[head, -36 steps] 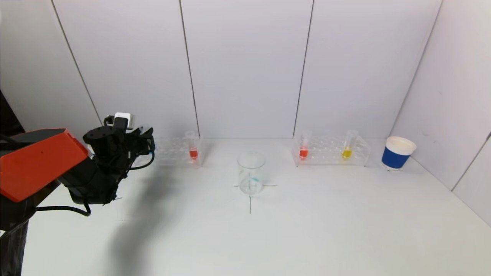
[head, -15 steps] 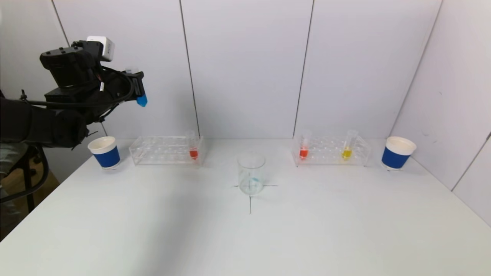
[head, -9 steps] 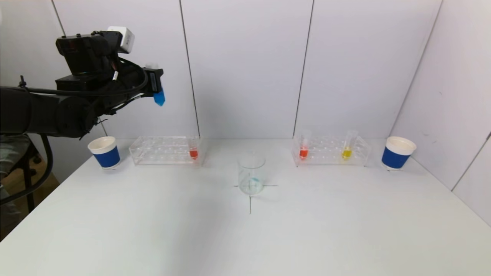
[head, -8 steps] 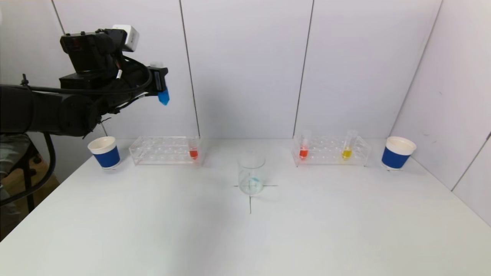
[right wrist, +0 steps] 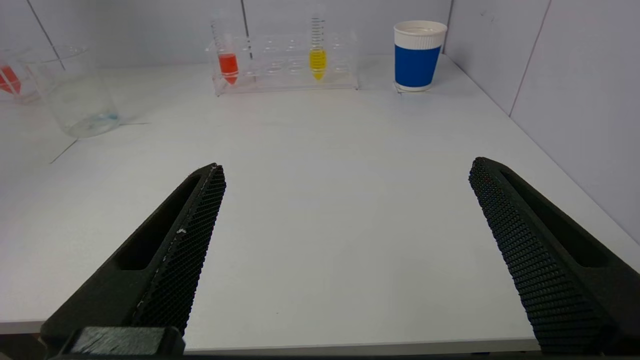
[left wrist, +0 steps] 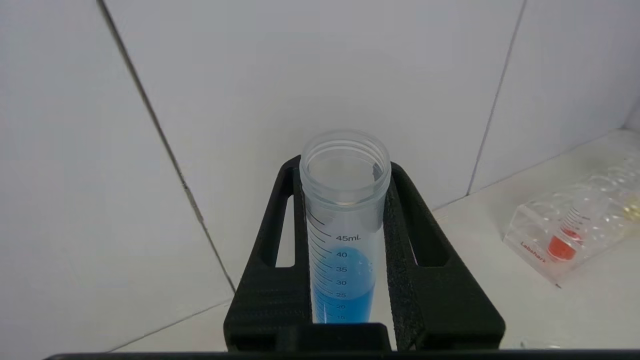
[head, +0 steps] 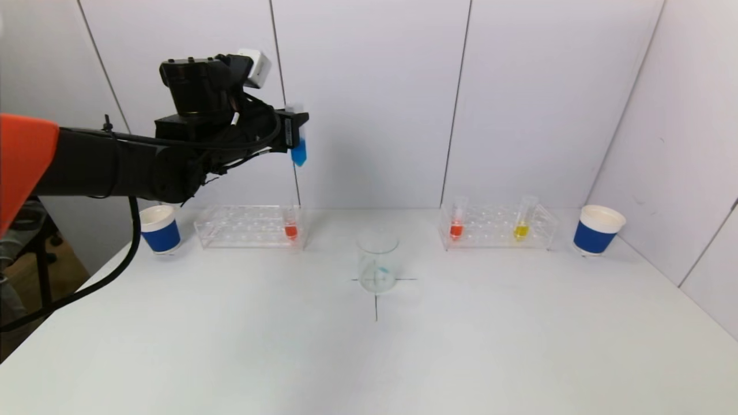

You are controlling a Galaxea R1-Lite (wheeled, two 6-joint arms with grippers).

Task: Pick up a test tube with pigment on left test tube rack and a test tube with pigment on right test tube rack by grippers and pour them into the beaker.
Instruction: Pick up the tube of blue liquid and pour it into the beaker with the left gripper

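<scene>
White desk below, the left hand (head: 295, 134) grasps the blue test tube (head: 298, 154) high above the left rack (head: 248, 226); keep it upright until over the beaker (head: 377, 260), right hand (right wrist: 345, 200) released.

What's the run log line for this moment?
left end effector: shut on blue test tube, upright, high above table | right end effector: open, empty | beaker: not yet poured into
</scene>
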